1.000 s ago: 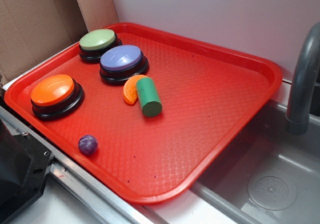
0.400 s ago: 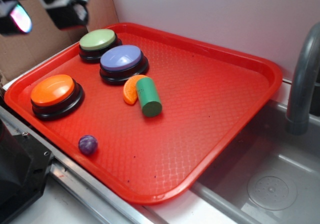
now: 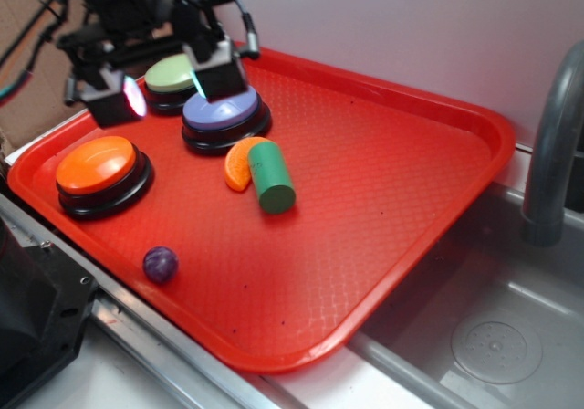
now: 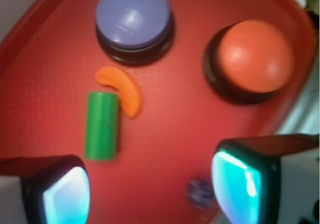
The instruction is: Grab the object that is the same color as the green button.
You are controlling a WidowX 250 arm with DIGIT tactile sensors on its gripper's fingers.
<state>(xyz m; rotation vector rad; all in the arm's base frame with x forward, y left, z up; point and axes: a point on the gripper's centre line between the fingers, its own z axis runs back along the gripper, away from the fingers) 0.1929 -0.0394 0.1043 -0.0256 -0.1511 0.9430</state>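
Note:
A short green cylinder [image 3: 271, 177] lies on its side near the middle of the red tray [image 3: 411, 181], touching an orange half-round slice [image 3: 239, 162]. The wrist view shows the same green cylinder [image 4: 102, 126] left of centre. The pale green button [image 3: 170, 74] sits at the tray's far left corner, partly hidden behind the arm. My gripper [image 3: 167, 89] hangs open above the buttons, left of the cylinder and well apart from it. Nothing is between its two glowing fingers [image 4: 67, 196], which stand wide apart in my gripper [image 4: 150, 191].
A purple-blue button [image 3: 222, 110] and an orange button [image 3: 97, 165] stand on the tray's left side. A small purple ball [image 3: 160, 264] lies near the front rim. A sink basin [image 3: 493, 336] and grey faucet [image 3: 552, 153] are at the right. Cardboard stands at the back left.
My gripper has come in from the upper left and dropped over the buttons. The cylinder, slice, ball and buttons have stayed where they were.

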